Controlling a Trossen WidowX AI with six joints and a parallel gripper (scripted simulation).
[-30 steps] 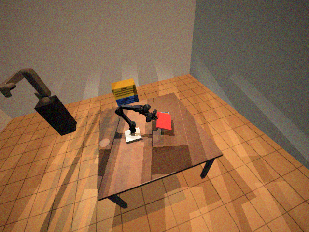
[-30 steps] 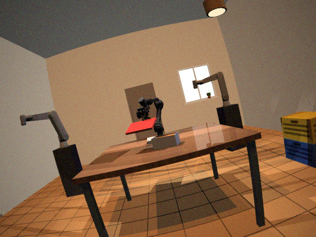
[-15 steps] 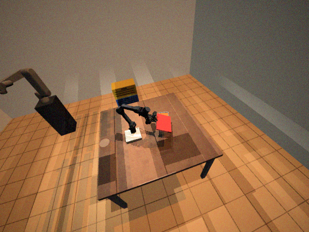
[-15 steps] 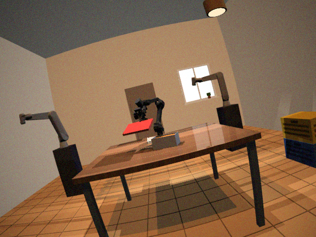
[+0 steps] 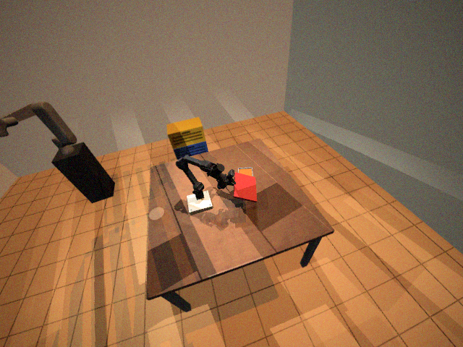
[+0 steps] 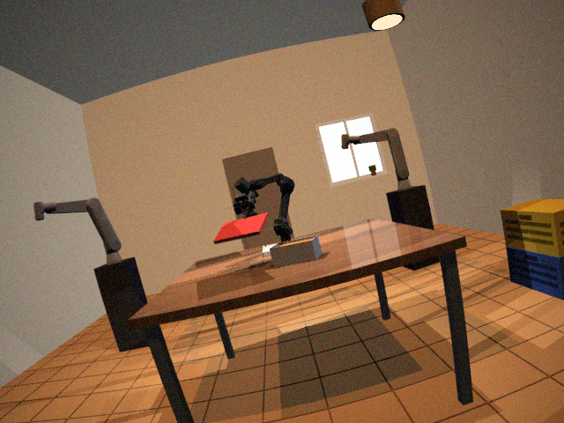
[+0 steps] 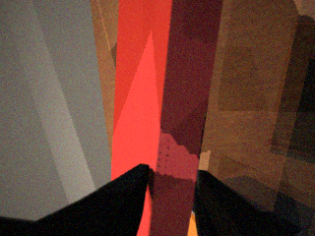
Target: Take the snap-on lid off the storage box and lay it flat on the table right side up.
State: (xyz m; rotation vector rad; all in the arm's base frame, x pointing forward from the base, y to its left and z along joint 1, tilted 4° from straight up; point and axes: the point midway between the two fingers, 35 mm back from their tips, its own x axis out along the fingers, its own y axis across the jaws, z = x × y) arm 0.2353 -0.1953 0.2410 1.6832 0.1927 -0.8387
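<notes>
The red lid (image 5: pixel 245 186) (image 6: pixel 241 227) (image 7: pixel 135 133) is off the box and hangs tilted in the air above the table (image 5: pixel 239 246) (image 6: pixel 364 248). My gripper (image 5: pixel 234 180) (image 6: pixel 248 216) (image 7: pixel 171 176) is shut on an edge of the lid. The storage box (image 5: pixel 245 169) (image 6: pixel 297 253), grey outside and orange inside, stands open on the table. In the exterior view the lid is up and to the left of the box. In the top view the lid hides part of the box. The lid's far parts lie outside the wrist view.
The arm's white base plate (image 5: pixel 200 202) sits on the table to the left of the box in the top view. A yellow and blue block (image 5: pixel 187 136) (image 6: pixel 535 246) stands beyond the table. Other arms on black pedestals (image 5: pixel 84 173) (image 6: pixel 120 300) stand away from the table.
</notes>
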